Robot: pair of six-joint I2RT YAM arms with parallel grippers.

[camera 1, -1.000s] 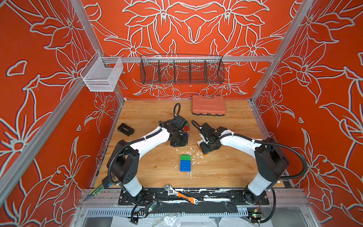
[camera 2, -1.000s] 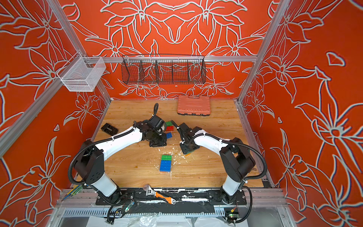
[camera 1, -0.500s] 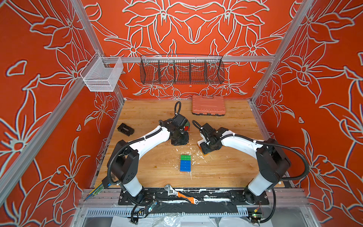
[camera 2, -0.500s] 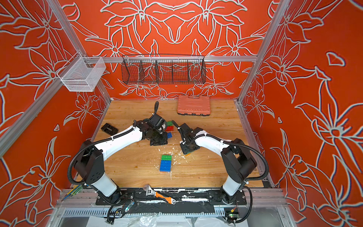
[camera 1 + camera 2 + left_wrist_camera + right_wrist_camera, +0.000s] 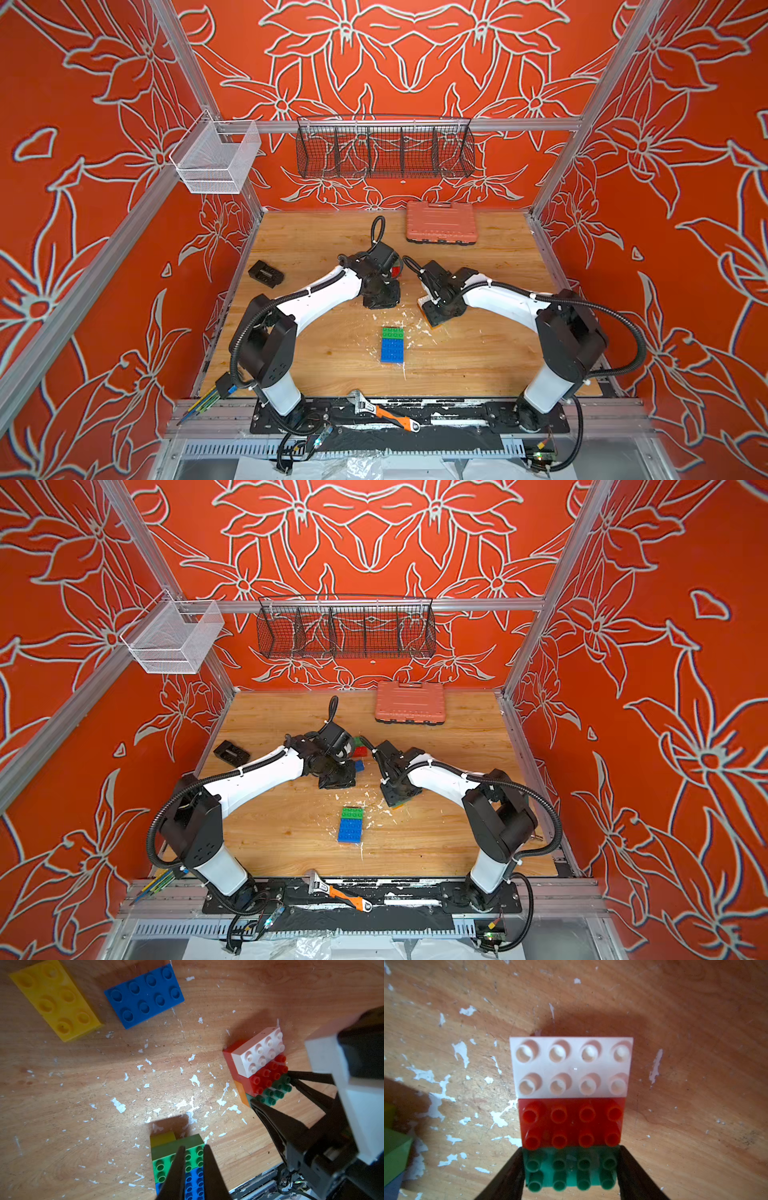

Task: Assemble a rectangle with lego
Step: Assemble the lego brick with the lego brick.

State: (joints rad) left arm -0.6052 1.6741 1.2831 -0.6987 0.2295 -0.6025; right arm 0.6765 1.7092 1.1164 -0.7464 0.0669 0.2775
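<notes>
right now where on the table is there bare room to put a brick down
Free: the wood between the pink case and the right rail, and the near strip below the green-blue block. Crowded: mid-table, where both grippers and the white-red-green block sit.

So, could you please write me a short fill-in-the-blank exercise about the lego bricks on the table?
1. The right gripper is closed on the ____ brick.
2. Between that brick and the white brick sits the ____ brick.
3. In both top views, a bright green brick joins a ____ brick.
4. The flat blue plate lies beside a flat ____ plate.
Missing words: dark green; red; blue; yellow.
</notes>
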